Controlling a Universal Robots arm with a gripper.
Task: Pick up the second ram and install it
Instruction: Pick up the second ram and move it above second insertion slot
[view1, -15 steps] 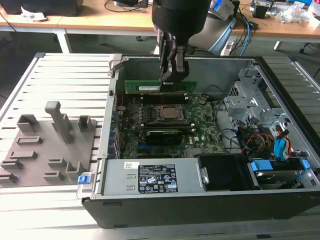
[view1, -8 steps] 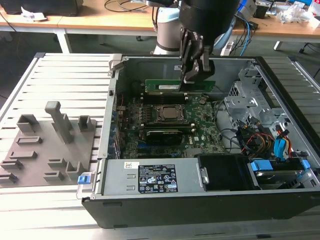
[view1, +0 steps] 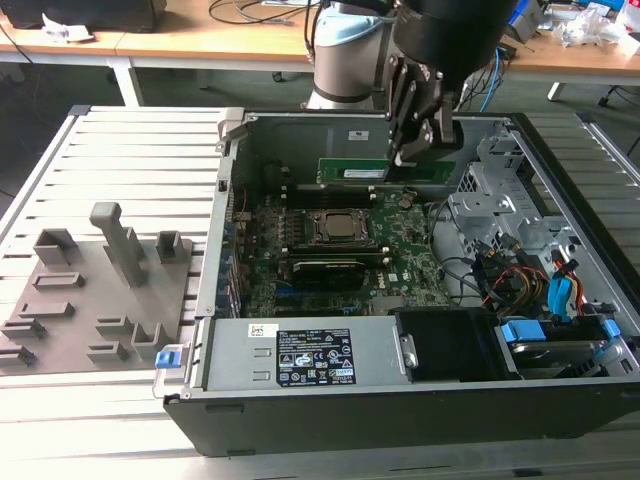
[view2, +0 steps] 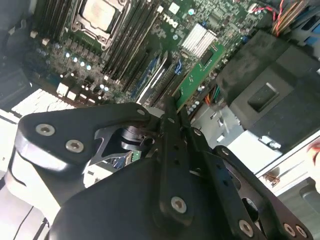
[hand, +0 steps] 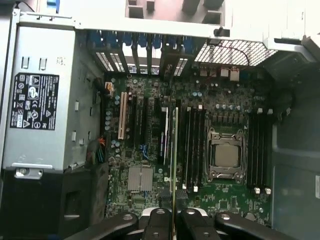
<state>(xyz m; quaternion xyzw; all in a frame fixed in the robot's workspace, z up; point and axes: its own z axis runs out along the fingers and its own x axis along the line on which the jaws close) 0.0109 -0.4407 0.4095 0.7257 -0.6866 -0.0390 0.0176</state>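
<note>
One robot arm reaches into an open computer case (view1: 400, 425) lying on its side on a slatted tabletop (view1: 150, 170), its hand (view1: 413, 152) pinching the ram (view1: 350, 171) near its middle. In the exterior view the green stick hangs level, long edge down, above the motherboard (view1: 400, 235) and near the case's far wall, beyond the CPU (view1: 333, 226). It is not seated in a slot.

In the second wrist view the hand (view2: 174, 111) has both black fingers pressed onto the ram (view2: 200, 70), which juts away from them over the board, with the CPU (view2: 100, 12) well apart. In the first wrist view the ram (hand: 175, 150) is seen edge-on as a thin pale line rising from the hand (hand: 173, 220). It runs parallel to the black memory slots (hand: 192, 150) and lies over the strip between the expansion slots (hand: 135, 125) and the CPU (hand: 226, 155).

A grey power supply (view1: 300, 355) fills the case's near side in the exterior view, and a grey parts rack (view1: 100, 300) stands on the tabletop at the exterior view's left.
</note>
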